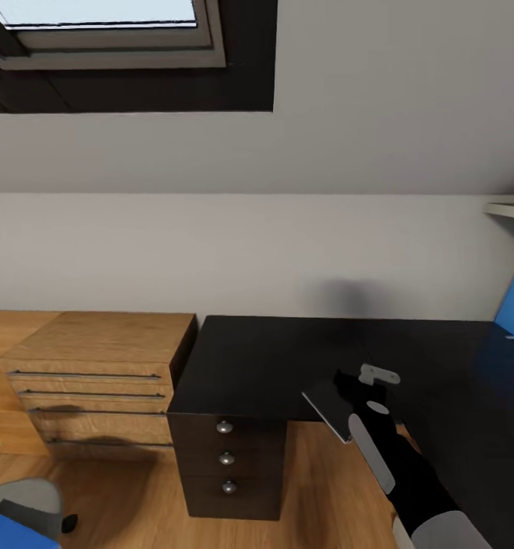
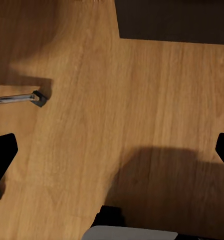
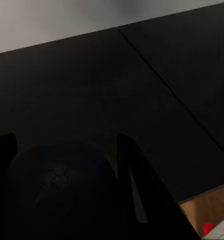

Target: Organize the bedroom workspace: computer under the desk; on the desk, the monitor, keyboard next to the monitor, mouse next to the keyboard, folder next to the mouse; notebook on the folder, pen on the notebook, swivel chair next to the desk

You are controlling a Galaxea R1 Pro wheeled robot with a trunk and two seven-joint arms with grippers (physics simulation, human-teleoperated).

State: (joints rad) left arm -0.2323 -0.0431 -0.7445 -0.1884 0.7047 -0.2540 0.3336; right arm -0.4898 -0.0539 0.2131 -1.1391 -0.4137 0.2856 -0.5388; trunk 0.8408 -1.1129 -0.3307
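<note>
Right wrist view: the right claw is closed around the dark mouse, low over the black surface. Left claw hangs wide open, empty, above the wooden floor.

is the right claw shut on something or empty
Shut on the mouse: in the right wrist view the dark rounded body sits between the right claw's fingers, over the desk.

A skylight in a dark frame is set into the sloping pale grey wall. Below it, a light wooden drawer unit with long bar handles stands on warm wood-plank flooring. A pale shelf edge juts from the wall.
</note>
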